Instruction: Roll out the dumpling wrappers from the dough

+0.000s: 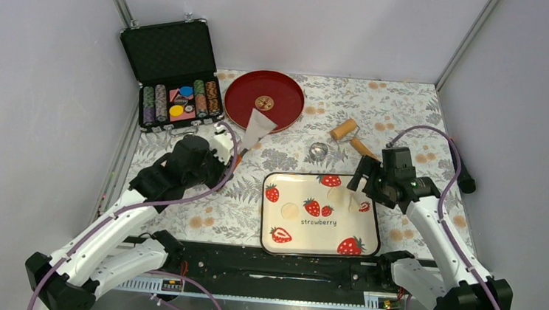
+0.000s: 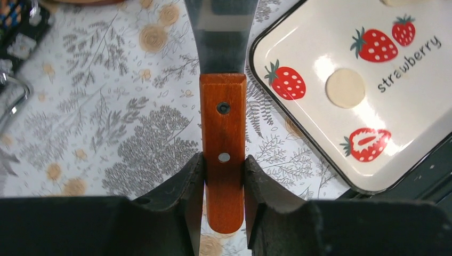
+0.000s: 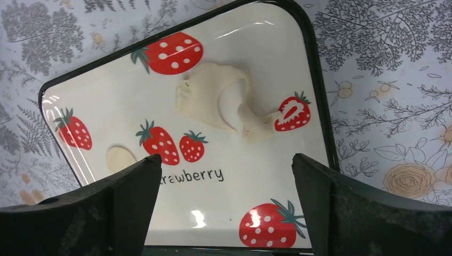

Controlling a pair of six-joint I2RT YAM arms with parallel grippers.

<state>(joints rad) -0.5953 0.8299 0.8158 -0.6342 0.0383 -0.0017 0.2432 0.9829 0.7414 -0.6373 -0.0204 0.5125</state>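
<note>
A strawberry tray [image 1: 368,245] holds one round dumpling wrapper [image 1: 291,210], also in the left wrist view [image 2: 345,88] and the right wrist view [image 3: 120,158]. Leftover dough [image 1: 341,196] with a round hole cut from it lies at the tray's far right [image 3: 209,101]. My left gripper [image 2: 224,170] is shut on the wooden handle of a metal scraper [image 2: 223,136], whose blade [image 1: 257,129] reaches toward the red plate. My right gripper [image 3: 224,186] is open and empty above the tray's right part [image 1: 367,178].
A red plate [image 1: 284,90] with a gold emblem stands at the back. A metal ring cutter [image 1: 319,152] and a tan wooden roller [image 1: 352,135] lie behind the tray. An open black case of chips [image 1: 176,95] sits at the back left.
</note>
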